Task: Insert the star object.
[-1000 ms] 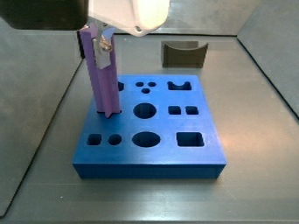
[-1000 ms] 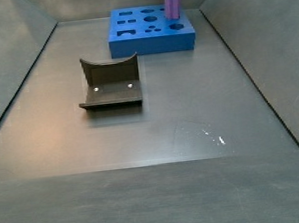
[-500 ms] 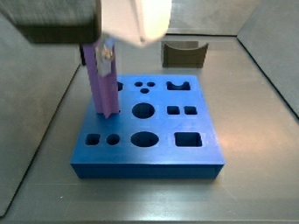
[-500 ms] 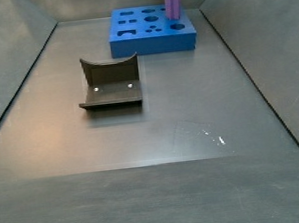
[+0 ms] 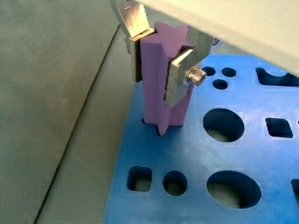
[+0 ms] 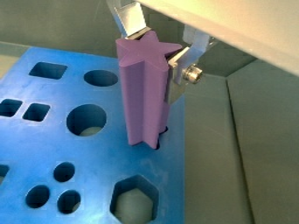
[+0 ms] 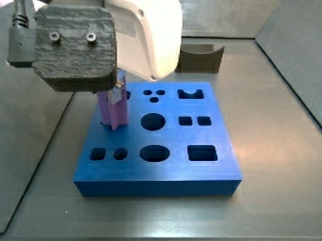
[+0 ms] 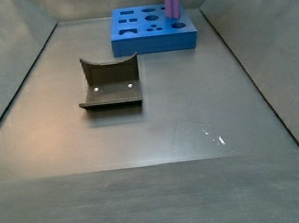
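One purple star rod [image 5: 162, 83] stands upright in one blue block [image 7: 164, 155], at the far end of the floor in a side view [image 8: 148, 31]. One gripper [image 5: 163, 48] grips the rod's top. One dark fixture [image 8: 109, 83] sits mid-floor. The block's top shows about thirteen holes.

The hand [image 5: 160, 63] hangs low, fingers [image 5: 184, 70] clamped.

Gripper [image 5: 163, 63] over the block — silver fingers, grey screwed body, white shell.
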Tool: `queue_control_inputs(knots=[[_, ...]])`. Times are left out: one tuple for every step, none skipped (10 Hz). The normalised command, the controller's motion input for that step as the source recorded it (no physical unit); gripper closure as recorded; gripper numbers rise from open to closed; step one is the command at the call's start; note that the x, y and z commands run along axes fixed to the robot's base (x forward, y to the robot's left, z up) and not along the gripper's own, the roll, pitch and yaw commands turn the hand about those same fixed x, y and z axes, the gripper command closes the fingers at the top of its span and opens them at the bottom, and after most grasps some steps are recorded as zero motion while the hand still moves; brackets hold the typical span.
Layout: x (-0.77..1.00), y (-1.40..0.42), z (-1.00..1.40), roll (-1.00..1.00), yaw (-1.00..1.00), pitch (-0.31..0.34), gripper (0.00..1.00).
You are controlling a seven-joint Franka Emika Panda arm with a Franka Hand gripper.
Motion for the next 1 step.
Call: queue_control_inputs(knots=[[0.0,-0.11,-0.07,0.04,0.05,-0.056,1.0]])
